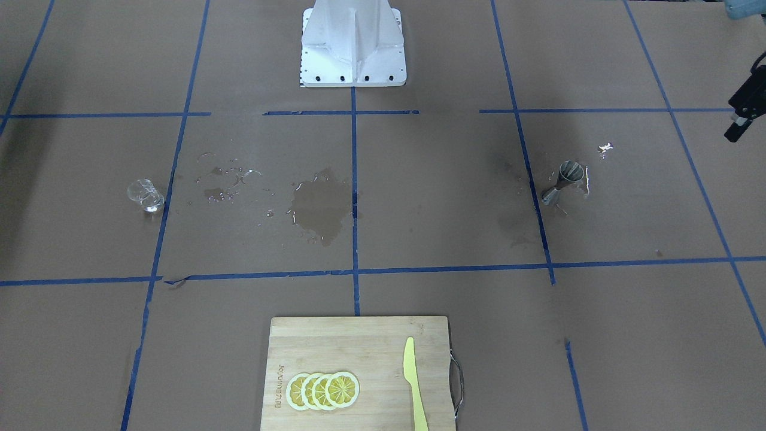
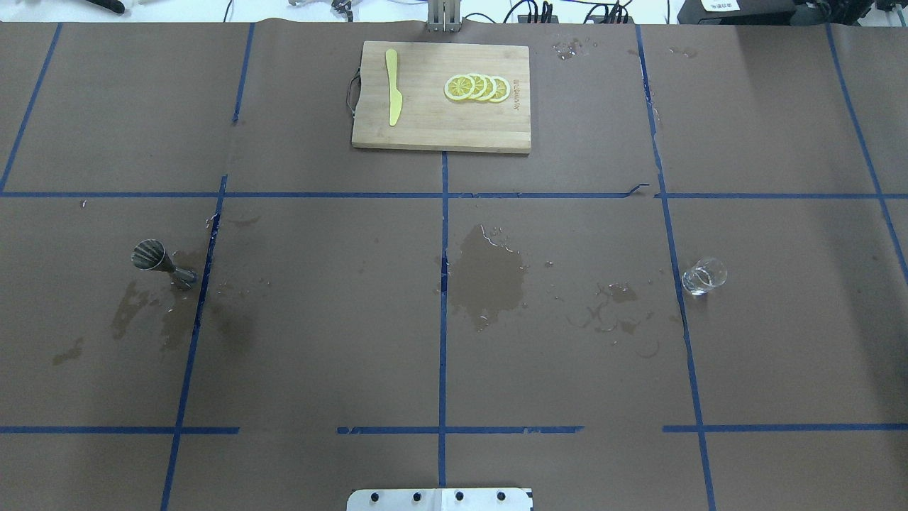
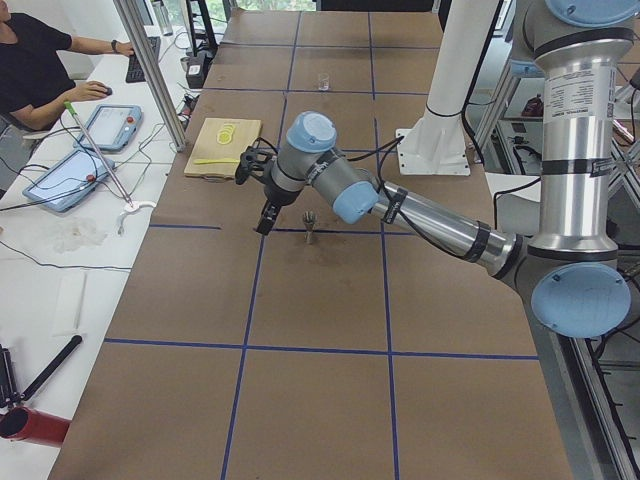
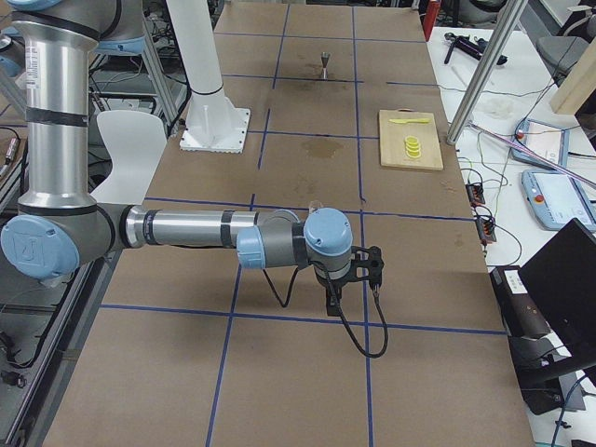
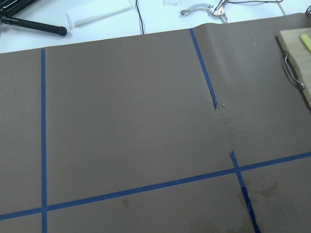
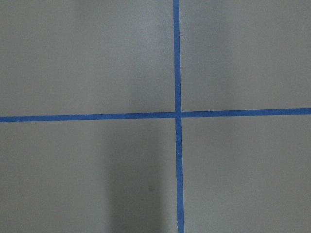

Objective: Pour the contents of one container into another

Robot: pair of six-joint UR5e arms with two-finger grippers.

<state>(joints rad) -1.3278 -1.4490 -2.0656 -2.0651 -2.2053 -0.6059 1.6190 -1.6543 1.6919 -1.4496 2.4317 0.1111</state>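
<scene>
Steel jigger (image 2: pixel 159 262) stands well left of the puddle (image 2: pixel 489 277), the glass (image 2: pixel 704 275) well right of it; left gripper (image 3: pixel 266 218) and right gripper (image 4: pixel 332 296): spread or closed, I cannot tell; wet paper (image 2: pixel 319 333) may let a nudged vessel slide, spilling.

A brown-papered worktop (image 5: pixel 126 111) is shown, marked off by blue tape lines (image 5: pixel 146 188). One line is run near to far at the left, and another is laid across the near part. At the far right, the corner of a wooden cutting board (image 5: pixel 290 42) is seen, with a metal handle (image 5: pixel 293 72) on its left edge and the end of a yellow item (image 5: pixel 305 41) laid on it. Damp stains (image 5: pixel 268 191) are spotted at the near right. Beyond the paper's far edge, a black rod (image 5: pixel 34 24), a white bar (image 5: pixel 99 14) and a cable (image 5: pixel 139 17) are seen on a white surface.
</scene>
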